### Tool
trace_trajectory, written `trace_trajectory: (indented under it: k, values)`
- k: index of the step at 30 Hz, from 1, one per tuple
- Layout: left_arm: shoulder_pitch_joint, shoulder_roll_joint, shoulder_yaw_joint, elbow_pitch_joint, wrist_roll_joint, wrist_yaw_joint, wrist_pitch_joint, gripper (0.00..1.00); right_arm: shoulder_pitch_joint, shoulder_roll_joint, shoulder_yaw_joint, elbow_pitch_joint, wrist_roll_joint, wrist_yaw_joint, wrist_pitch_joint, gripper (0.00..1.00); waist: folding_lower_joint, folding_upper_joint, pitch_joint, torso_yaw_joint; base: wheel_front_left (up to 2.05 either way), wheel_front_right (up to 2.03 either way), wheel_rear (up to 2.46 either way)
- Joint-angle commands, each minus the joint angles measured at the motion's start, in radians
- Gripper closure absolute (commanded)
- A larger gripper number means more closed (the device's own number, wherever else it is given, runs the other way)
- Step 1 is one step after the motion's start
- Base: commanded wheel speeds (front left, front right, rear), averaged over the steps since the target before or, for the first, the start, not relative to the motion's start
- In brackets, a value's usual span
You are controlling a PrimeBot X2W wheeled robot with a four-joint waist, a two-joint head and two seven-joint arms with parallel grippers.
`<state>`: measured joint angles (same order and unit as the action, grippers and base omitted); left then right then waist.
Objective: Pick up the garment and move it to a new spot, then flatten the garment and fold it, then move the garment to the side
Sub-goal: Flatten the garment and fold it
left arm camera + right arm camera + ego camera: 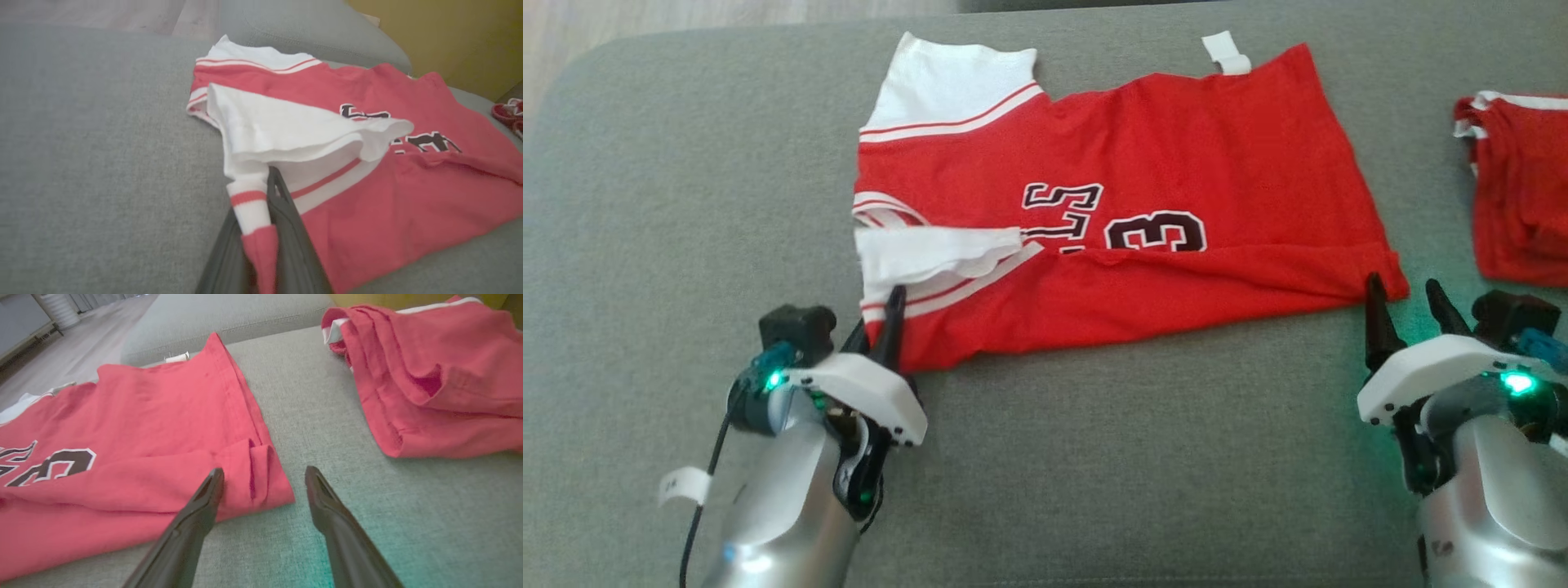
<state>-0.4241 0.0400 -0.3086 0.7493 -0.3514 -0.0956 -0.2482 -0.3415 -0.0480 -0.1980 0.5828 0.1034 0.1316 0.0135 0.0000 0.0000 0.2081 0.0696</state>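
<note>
Grey upholstered cushion point(1094, 457) spans the frame, with pale wood floor point(686, 16) past its far edge and a yellow wall point(449, 36) seen from the left wrist. The red jersey point(1176, 147) lies spread mid-cushion, neckline and white shoulder trim toward the robot's left, hem toward its right. Its near long edge is folded up over the front. That fold covers the lower part of the dark lettering point(1156, 231); only "LS" and a "3" can be read. A small white label point(1227, 53) sticks out at the far edge. The left gripper point(886, 314) sits at the jersey's near left corner, its fingers drawn together on a strip of white-and-red trim. In the left wrist view the strip runs down between the fingers point(292, 228) and off the bottom edge, so the depth of the hold is not clear. The right gripper point(1405, 286) is at the near right hem corner, spread wide, holding nothing; one finger rests on or just over the folded corner and the other is over bare cushion, contact uncertain. A second red garment point(1519, 196) lies bunched to the right, apart from the jersey and cut off by the frame edge. A paper tag point(682, 486) hangs from the left forearm, its writing unreadable.
</note>
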Motion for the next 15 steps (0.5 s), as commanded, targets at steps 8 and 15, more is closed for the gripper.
trace_trajectory:
  k: [8, 15]
  values:
    - [0.024, 0.016, 0.019, -0.19, 0.04, 0.021, -0.013, 1.0, -0.104, -0.002, -0.046, 0.12, -0.043, -0.001, -0.003, 0.0, 0.0, 0.0, 0.009, 0.034, 0.0, 0.0, 0.0]
    - [0.044, 0.019, 0.013, -0.226, 0.045, 0.028, -0.013, 1.0, -0.176, -0.002, -0.034, 0.252, -0.03, -0.001, -0.024, 0.48, 0.0, 0.0, 0.016, 0.03, 0.0, 0.0, 0.0]
